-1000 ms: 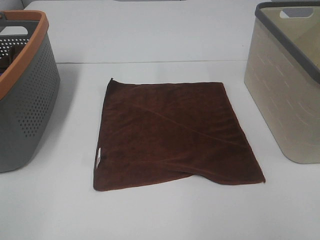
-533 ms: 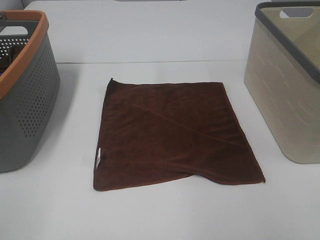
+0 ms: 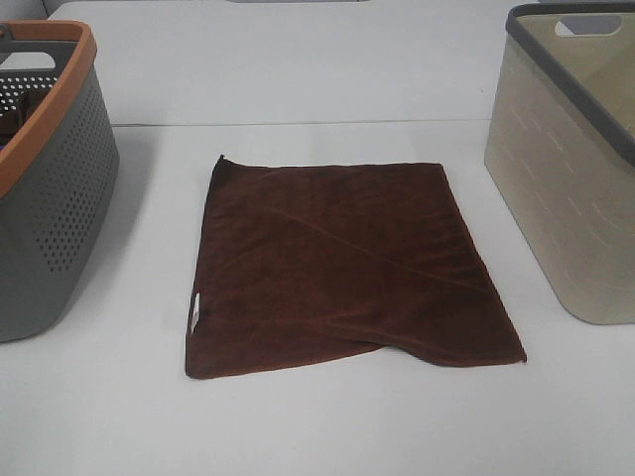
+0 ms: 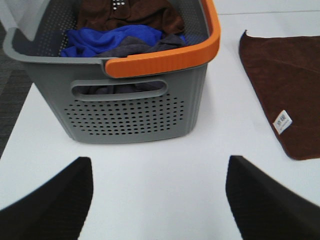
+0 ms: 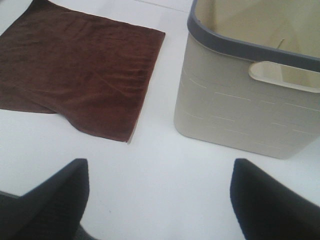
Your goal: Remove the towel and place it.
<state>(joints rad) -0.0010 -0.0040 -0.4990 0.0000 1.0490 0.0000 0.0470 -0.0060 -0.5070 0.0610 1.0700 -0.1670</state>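
Brown towel point(image 3: 342, 266) lies flat between grey basket point(image 3: 45, 188) and beige basket point(image 3: 571, 169); both hands point(image 4: 157, 200) point(image 5: 160, 200) gape, empty.

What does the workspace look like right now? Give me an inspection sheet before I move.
Surface: white table, bare around the cloth.
Job's things: brown towel lying flat between the baskets, white tag on its left edge, near right corner slightly rumpled.
Clutter: grey basket with orange rim holding blue, grey and brown cloths; beige basket with grey rim, its visible interior bare.
Grippers: left tool open, empty, over the table near the grey basket; right tool open, empty, near the beige basket.
Cables: nothing seen.
Surroundings: dark floor beside the table in the left wrist view.
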